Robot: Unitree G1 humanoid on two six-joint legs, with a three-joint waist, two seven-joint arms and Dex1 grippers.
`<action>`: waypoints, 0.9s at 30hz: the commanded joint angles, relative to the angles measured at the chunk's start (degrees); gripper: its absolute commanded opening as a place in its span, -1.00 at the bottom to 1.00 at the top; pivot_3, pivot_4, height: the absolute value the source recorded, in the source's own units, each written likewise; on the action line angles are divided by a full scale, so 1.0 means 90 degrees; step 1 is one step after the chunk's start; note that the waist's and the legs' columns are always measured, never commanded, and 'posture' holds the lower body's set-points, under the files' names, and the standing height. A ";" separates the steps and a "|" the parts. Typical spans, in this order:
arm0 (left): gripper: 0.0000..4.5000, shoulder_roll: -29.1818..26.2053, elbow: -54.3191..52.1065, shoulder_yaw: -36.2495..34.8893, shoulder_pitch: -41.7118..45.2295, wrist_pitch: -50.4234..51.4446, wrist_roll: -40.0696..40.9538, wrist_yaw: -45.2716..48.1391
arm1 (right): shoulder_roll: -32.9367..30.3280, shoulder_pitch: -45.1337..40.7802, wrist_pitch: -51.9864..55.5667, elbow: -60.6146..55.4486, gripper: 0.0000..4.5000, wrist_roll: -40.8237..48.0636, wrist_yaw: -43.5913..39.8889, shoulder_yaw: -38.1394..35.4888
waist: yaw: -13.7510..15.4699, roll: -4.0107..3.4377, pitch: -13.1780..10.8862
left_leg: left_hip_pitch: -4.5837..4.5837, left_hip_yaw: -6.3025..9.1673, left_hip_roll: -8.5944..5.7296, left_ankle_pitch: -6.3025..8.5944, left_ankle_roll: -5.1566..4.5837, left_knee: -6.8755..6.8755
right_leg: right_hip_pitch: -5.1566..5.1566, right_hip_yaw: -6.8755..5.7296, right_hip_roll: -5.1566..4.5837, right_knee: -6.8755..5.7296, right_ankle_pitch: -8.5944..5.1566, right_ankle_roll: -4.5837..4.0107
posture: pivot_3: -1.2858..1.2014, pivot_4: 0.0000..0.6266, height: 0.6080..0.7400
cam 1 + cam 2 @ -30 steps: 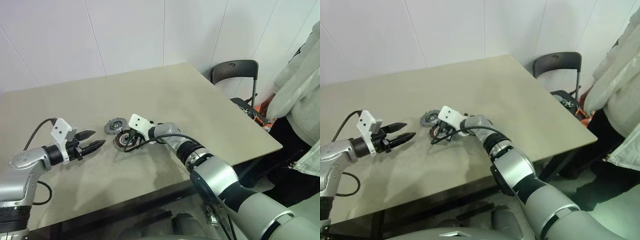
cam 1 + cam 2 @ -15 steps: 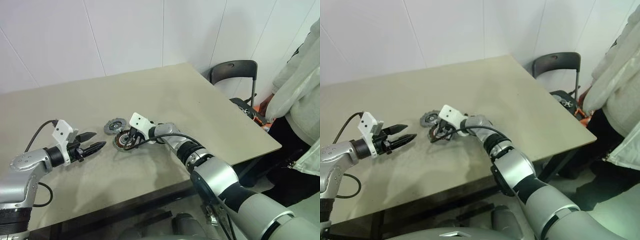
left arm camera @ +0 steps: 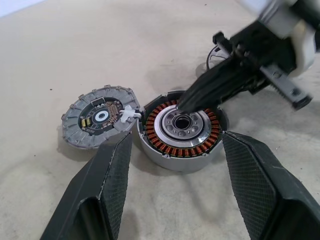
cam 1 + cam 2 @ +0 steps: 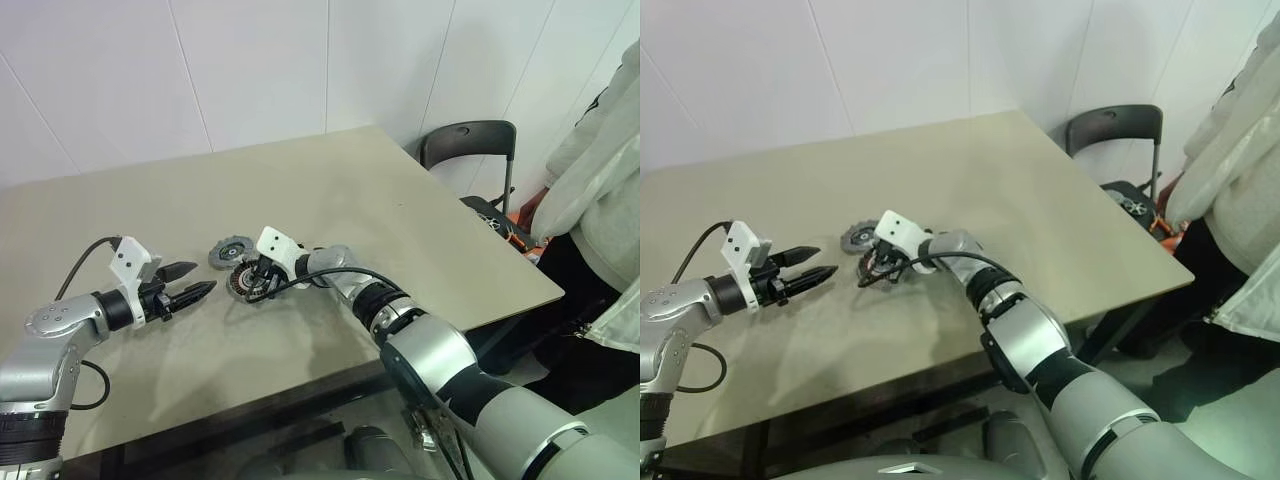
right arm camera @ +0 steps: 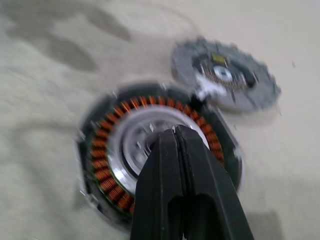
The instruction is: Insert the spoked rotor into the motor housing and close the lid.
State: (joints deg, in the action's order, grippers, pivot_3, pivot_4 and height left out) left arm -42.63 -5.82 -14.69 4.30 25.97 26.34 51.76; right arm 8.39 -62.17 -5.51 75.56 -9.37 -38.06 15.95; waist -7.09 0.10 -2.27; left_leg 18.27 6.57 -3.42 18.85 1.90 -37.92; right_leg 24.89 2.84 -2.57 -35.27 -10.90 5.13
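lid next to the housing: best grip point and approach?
Take the lid across its notched outer rim, from its far side, away from the motor housing. It lies flat on the table, and its near edge almost touches the housing, so fingers hardly fit there.

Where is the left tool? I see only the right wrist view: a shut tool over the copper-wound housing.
Observer: The left tool hovers open and empty over the table, left of the motor housing.
Operator: Does the right tool touch the housing?
Observer: In the left wrist view the right tool seems to rest its tip on the silver centre.
Operator: Is anybody near?
Observer: A person stands beyond the table's right edge, beside a chair.
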 commanded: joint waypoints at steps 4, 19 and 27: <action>0.35 -0.0060 -0.0199 -0.0121 0.0080 -0.0024 0.0083 -0.0035 | 0.1075 0.0523 0.0159 0.0003 -0.99 -0.0187 0.0328 0.0105 | 0.0004 0.0000 0.0000 | 0.0000 0.0000 0.0000 0.0000 0.0000 0.0000 | -0.0001 0.0000 0.0000 0.0001 0.0000 0.0000 | 0.03 -1.00 1.00; 0.35 -0.0095 -0.0033 -0.0037 0.0248 -0.0068 0.0028 0.0056 | 0.1518 0.0177 0.0424 -0.0519 -0.99 0.0860 -0.0948 -0.0390 | -0.0002 -0.0001 0.0000 | -0.0001 0.0001 0.0001 0.0000 -0.0001 0.0000 | -0.0002 -0.0001 0.0001 0.0003 0.0000 0.0000 | 0.03 -1.00 1.00; 0.35 -0.0137 -0.0183 -0.0134 0.0081 -0.0032 0.0052 0.0035 | 0.1387 0.0567 0.0744 -0.0111 -0.99 0.0450 -0.0038 -0.0068 | 0.0010 -0.0001 -0.0001 | 0.0000 0.0001 0.0000 0.0000 0.0000 0.0000 | -0.0002 -0.0001 0.0000 0.0003 0.0000 0.0000 | 0.03 -1.00 1.00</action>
State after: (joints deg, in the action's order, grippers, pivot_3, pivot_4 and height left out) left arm -42.84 -5.75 -14.36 4.93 25.93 26.44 52.22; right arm 8.44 -61.78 0.73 74.60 -3.92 -41.41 14.58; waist -7.00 0.09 -2.27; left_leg 18.28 6.58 -3.42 18.85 1.89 -37.92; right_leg 24.88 2.84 -2.58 -35.24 -10.90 5.13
